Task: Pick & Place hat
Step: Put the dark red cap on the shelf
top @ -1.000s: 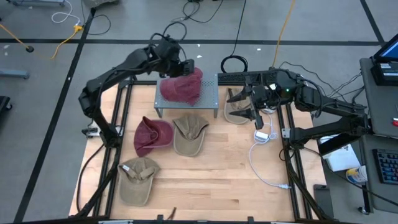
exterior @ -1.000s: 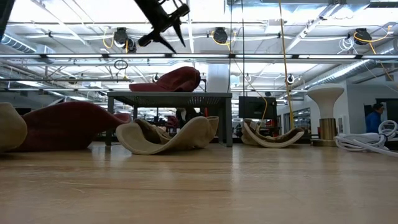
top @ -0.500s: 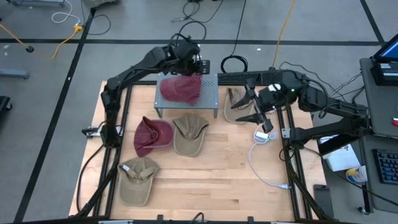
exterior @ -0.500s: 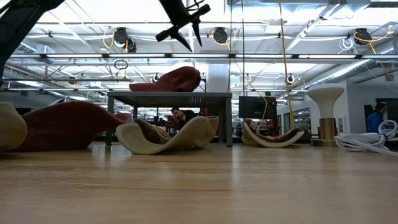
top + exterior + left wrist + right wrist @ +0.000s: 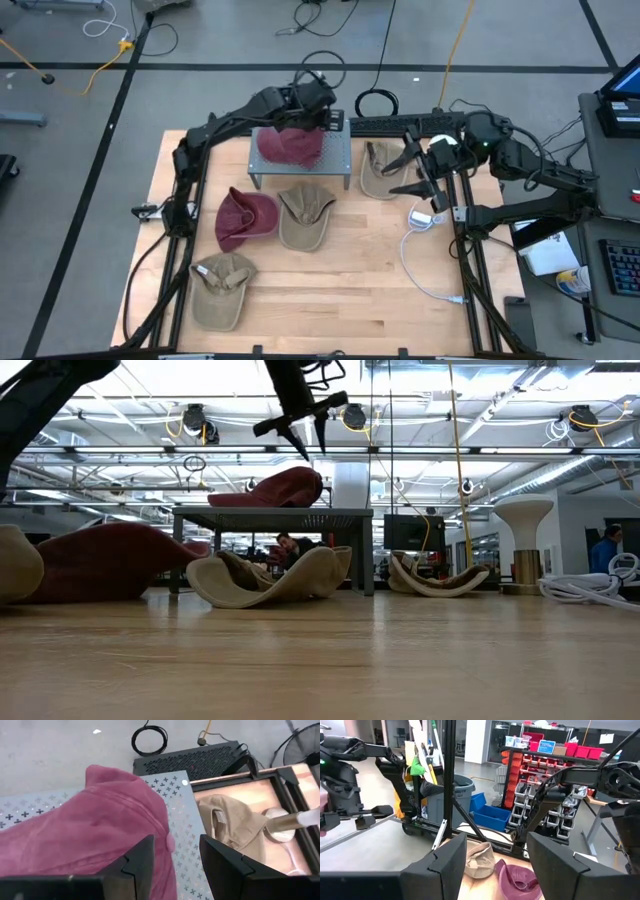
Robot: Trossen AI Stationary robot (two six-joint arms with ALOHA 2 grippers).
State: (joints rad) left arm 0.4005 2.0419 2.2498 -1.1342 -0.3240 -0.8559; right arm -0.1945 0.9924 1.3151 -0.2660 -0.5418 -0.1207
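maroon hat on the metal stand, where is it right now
In the high view the maroon hat lies on the metal stand at the table's far edge, left of centre, with the left gripper open just above it.

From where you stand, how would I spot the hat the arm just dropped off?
Find the grey metal stand at the table's far edge. The maroon hat lies on top of it, under the left tool. It is the only hat raised off the wood; the other maroon hat lies below.

Grey concrete floor [image 5: 200, 30], red parts bins [image 5: 555, 760], ceiling lights.
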